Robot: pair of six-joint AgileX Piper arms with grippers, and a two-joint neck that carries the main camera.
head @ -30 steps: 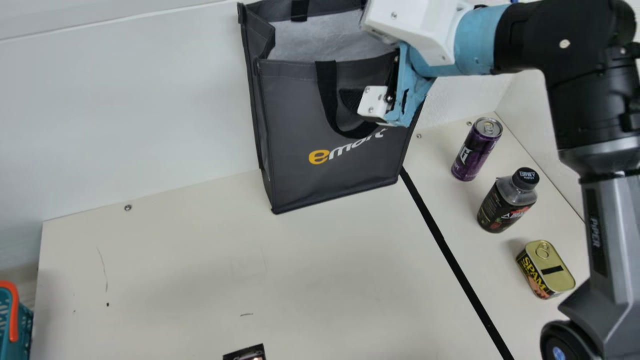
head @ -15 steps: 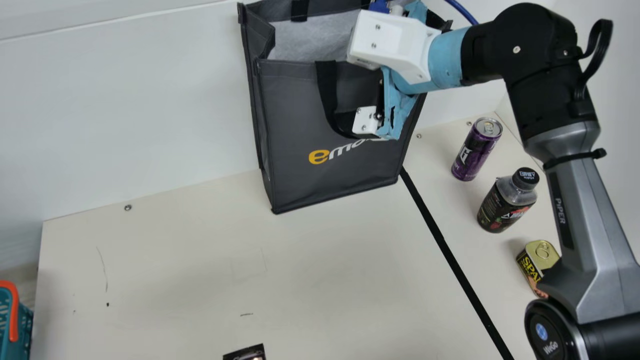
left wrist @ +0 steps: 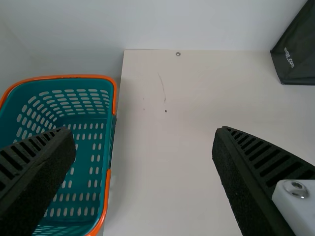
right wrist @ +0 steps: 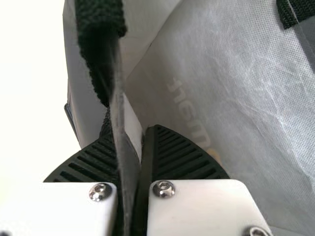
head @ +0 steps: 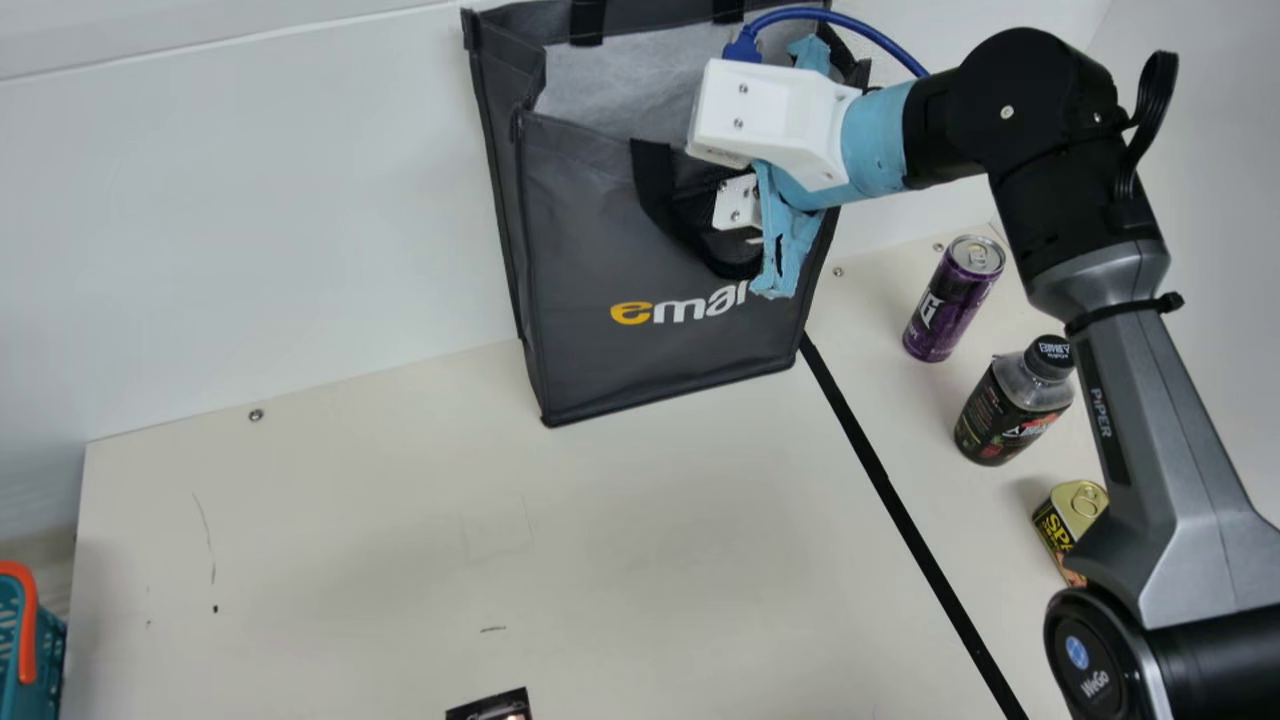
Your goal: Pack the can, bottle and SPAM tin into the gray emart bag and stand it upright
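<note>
The bag (head: 660,340) stood upright on the table (head: 600,530), near the back wall, its mouth agape. The right end effector (right wrist: 133,141) was closed on its front panel at the rim, one finger inside against the pale lining, one outside by the handle (head: 654,185). I took that grip to be for steadying the bag or drawing the mouth wider, so things could drop in cleanly; too hard a tug might have tipped it, light and unfilled as I judged it.

The can (head: 953,300), bottle (head: 1010,410) and SPAM tin (head: 1060,525) waited in a row beyond the black line, all unpacked.

The right arm (head: 1130,440) rose from its own side, bent sharply, wrist angled down across the rim. The left end effector (left wrist: 142,132) hung wide open over the table beside the basket (left wrist: 59,77), gripping nothing.
</note>
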